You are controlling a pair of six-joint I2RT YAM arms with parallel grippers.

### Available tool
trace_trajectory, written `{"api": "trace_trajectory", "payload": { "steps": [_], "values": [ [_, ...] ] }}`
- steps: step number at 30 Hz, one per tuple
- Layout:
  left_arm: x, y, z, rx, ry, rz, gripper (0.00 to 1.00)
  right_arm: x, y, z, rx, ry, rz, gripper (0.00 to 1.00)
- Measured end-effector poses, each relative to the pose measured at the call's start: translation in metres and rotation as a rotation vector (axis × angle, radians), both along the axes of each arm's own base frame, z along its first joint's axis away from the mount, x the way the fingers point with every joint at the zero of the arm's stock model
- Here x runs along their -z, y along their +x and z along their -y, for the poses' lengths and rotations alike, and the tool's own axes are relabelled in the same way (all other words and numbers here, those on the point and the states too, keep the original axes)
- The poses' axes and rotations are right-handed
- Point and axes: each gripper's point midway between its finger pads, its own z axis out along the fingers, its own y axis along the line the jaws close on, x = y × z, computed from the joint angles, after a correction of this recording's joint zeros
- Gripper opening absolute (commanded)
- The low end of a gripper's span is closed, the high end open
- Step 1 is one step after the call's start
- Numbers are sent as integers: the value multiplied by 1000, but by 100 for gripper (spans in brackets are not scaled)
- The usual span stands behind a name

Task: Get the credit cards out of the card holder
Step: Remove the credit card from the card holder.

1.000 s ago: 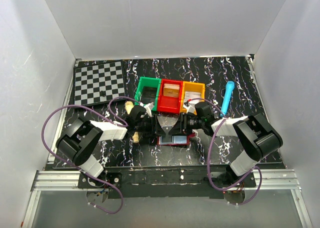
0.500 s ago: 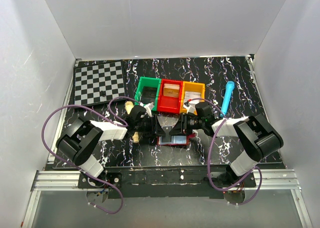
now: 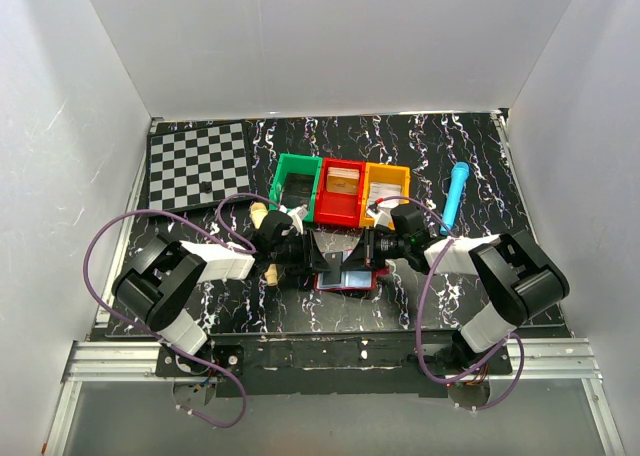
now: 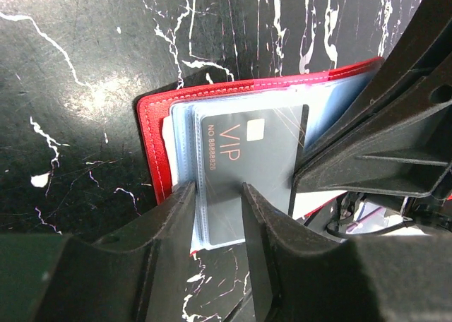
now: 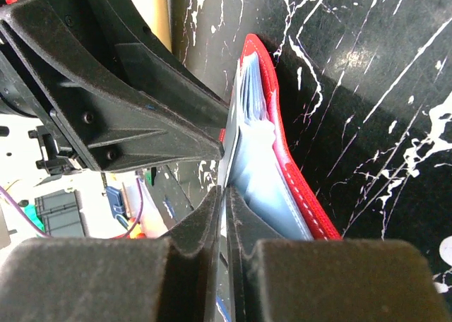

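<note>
1. Card holder (image 4: pixel 150 145) lies open and flat on the black marbled table (image 3: pixel 450 146), close to the middle of the near edge, between my two grippers. Its red cover is underneath and its pale-blue plastic sleeves (image 4: pixel 185 159) face up.
2. A dark card (image 4: pixel 247 152) sits in the top sleeve. It reads "VIP" in copper letters. A smaller line under that starts "NO" and goes on with a run of eights; I cannot make out the last digits. A small pale chip square (image 4: pixel 256 130) sits just beside the lettering.
3. My left gripper (image 4: pixel 217 198) is at the holder's left end. Its jaws stand apart, one finger on each side of a strip of sleeve and card, and they squeeze nothing.
4. My right gripper (image 5: pixel 224 195) is near the holder's middle. Its fingers are pinched together on a thin edge at the dark card's end, with the blue sleeves and the red cover just beside them.
5. Farther back, near the middle of the table, a green bin (image 3: pixel 295 181), a red bin (image 3: pixel 340 189) and an orange bin (image 3: pixel 386 188) touch in a row.
6. A blue tube (image 3: pixel 456 196) lies just right of the orange bin, and a chessboard (image 3: pixel 198 163) fills the far left corner.
</note>
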Motion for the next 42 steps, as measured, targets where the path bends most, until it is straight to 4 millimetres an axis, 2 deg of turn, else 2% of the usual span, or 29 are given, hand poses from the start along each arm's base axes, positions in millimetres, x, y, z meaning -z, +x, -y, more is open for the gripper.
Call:
{"api": "trace_trajectory", "payload": {
  "steps": [6, 15, 25, 27, 31, 42],
  "values": [
    [1, 0, -1, -3, 7, -2, 25, -1, -1, 2, -1, -10, 2, 1],
    [5, -1, -3, -8, 25, -10, 0, 1, -5, 7, -5, -29, -6, 1],
    [9, -1, -3, -9, 29, -14, 0, 1, -4, 11, -3, -36, -4, 1],
    [9, -1, -3, -9, 30, -14, 0, -1, -3, 11, -1, -34, 1, 6],
    [9, -1, -3, -6, 27, -15, 0, -2, -3, 11, 0, -30, -2, 22],
    [9, -2, 1, 10, 9, -14, 0, -6, -4, 8, -10, -2, -14, 31]
  ]
}}
